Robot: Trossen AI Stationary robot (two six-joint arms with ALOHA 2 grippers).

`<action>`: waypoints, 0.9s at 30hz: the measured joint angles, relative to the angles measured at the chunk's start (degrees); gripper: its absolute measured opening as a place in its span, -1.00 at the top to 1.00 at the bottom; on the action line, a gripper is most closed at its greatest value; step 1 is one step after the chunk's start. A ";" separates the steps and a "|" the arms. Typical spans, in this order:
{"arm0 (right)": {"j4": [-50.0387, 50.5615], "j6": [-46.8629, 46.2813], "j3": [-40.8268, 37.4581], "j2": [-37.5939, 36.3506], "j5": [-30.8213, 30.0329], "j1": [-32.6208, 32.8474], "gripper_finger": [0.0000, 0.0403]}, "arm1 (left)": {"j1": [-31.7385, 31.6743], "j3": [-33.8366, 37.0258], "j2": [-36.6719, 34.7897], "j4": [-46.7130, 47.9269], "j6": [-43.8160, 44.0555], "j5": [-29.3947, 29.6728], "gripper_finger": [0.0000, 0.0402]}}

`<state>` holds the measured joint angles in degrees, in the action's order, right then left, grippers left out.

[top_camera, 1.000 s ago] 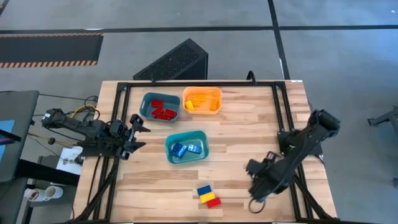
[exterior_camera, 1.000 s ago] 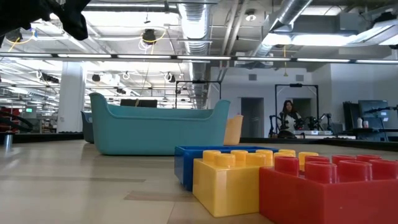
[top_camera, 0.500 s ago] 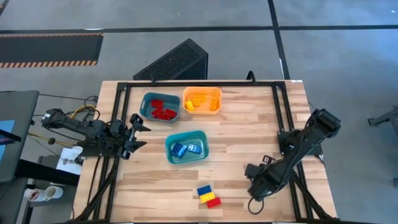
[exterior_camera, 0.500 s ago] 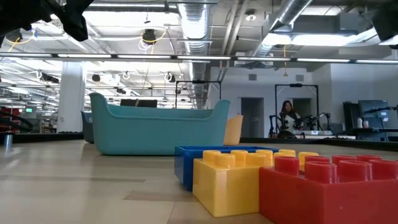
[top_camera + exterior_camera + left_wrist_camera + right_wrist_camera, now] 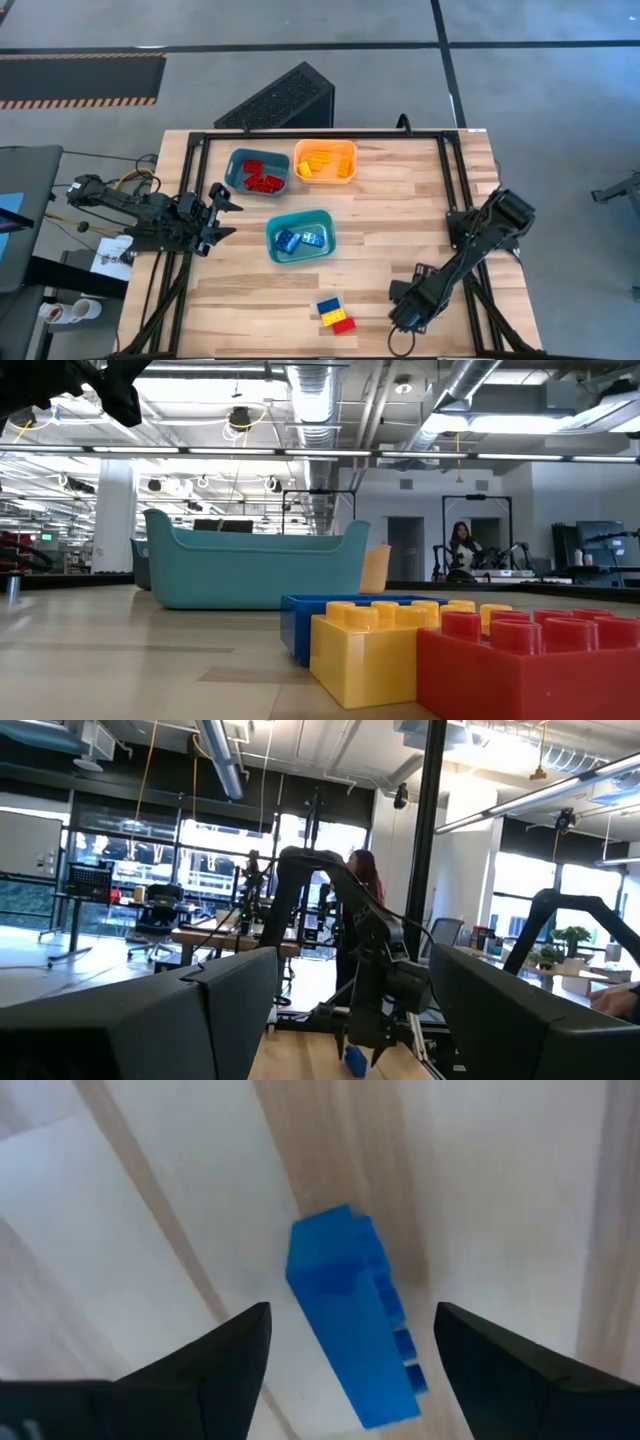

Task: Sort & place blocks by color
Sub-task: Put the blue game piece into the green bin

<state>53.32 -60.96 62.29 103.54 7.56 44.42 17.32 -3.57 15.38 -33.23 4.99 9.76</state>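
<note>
Blue block [image 5: 352, 1325] between open right end effector [image 5: 350, 1342] fingers (unheld).

The high view looks straight down on the whole table [image 5: 400, 200]. The low view sits at tabletop level, very close to three blocks [image 5: 400, 650], facing the room. The right wrist view looks down closely at a blue block [image 5: 355, 1330]. The left wrist view faces level across the table.

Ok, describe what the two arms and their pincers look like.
Both arms are black with chunky jointed links. The left arm trails yellow and dark cables near its base; its pincer ends in two angular black fingers. The right arm is a thicker black beam; its pincer has two flat, wedge-shaped dark fingers.
</note>
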 joint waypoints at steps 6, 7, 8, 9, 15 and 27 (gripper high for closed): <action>-0.37 -0.01 0.02 -0.15 -0.18 0.00 -0.47 | 0.00 0.00 0.00 0.00 0.02 0.07 -0.25; -0.33 0.01 0.02 -0.15 -0.16 0.00 -0.43 | 0.00 0.00 0.00 0.00 0.02 0.07 -0.25; -0.19 0.04 0.02 -0.15 -0.13 0.00 -0.37 | 0.00 0.00 0.00 0.00 0.04 0.08 -0.25; -0.19 0.76 0.02 -0.15 -0.12 0.00 -0.30 | 0.00 0.00 0.00 0.00 0.03 0.08 -0.25; 0.94 7.59 0.02 -0.15 0.32 -2.20 0.52 | 0.00 0.00 0.00 0.00 -0.02 0.11 -0.25; 0.26 27.09 7.88 -0.15 -16.81 -18.82 0.55 | -0.02 0.00 0.00 0.79 -1.16 3.26 -0.25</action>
<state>53.58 -33.87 70.17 103.39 -9.25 25.61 17.30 -3.57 15.38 -32.45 3.84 13.02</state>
